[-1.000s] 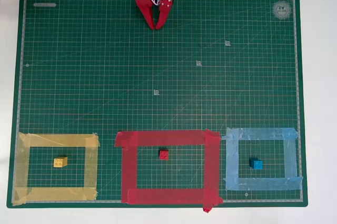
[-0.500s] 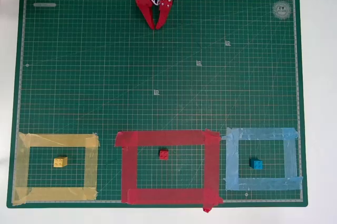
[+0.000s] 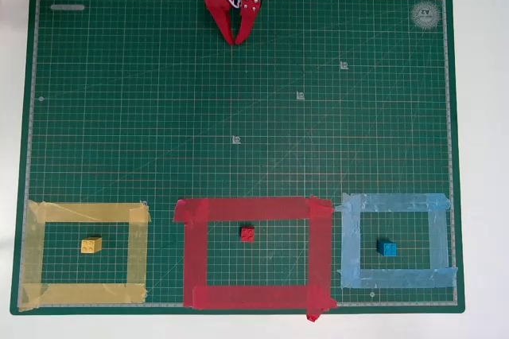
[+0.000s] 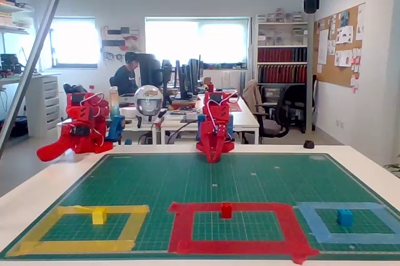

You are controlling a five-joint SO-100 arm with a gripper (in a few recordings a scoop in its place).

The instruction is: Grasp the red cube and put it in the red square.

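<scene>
- Red cube [image 4: 226, 210] sits inside the red square [image 4: 181, 228], on the green mat within the tape frame, slightly toward the frame's far edge in the fixed view; overhead it lies at [image 3: 248, 234], inside the frame [image 3: 195, 251], touching no tape. Judged by position alone, the placement looks already met.
- Flanking it: yellow block [image 3: 91, 245] inside the yellow tape frame [image 3: 32, 251], blue block [image 3: 387, 248] inside the light blue tape frame [image 3: 348, 243].
- Cube is near-square; no long axis worth noting.
- Key relation: the cube lies straight down the mat from the claw [image 3: 237, 38], almost the same column overhead, well apart, at the opposite edge of the cutting mat [image 3: 119, 116].
- Claw [image 4: 212, 157] rests at the mat's far edge, tips pointing toward the cube, jaws drawn together, holding nothing.
- Writing: a round logo in the mat's corner [image 3: 427, 14], too small to read; small grid marks, illegible.
- Bench [image 3: 481, 116] is white.
</scene>
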